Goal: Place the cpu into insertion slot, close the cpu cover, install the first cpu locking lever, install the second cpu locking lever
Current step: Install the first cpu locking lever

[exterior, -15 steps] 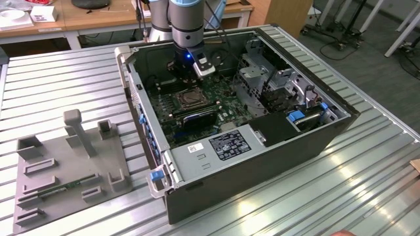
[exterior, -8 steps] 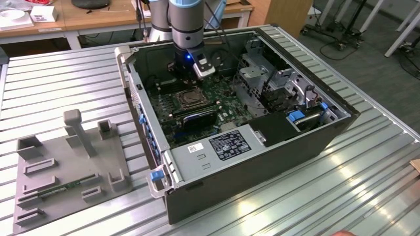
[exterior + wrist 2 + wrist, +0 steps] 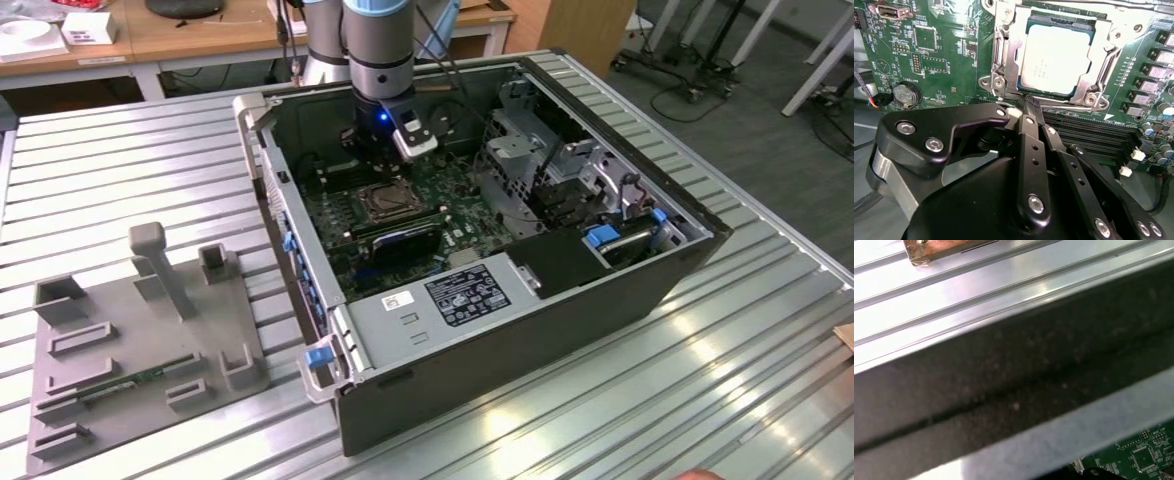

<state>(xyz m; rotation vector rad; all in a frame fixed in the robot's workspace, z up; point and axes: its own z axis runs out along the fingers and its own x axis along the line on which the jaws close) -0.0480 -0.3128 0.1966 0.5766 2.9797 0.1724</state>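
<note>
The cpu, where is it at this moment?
In the second wrist view the cpu sits in the insertion slot, framed by the cpu cover, just beyond the gripper and next to the long black memory slots.

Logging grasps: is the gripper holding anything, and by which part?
Nothing visible: the gripper is shut, tips at the rim of the insertion slot, cpu seated.

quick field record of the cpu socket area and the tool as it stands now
cpu: seated flat in the insertion slot, pale top showing
cpu cover: down over the cpu, framing it through its cut-out
tool: shut, tips at the socket edge nearest the memory slots
motherboard: green, inside the open computer case
</note>
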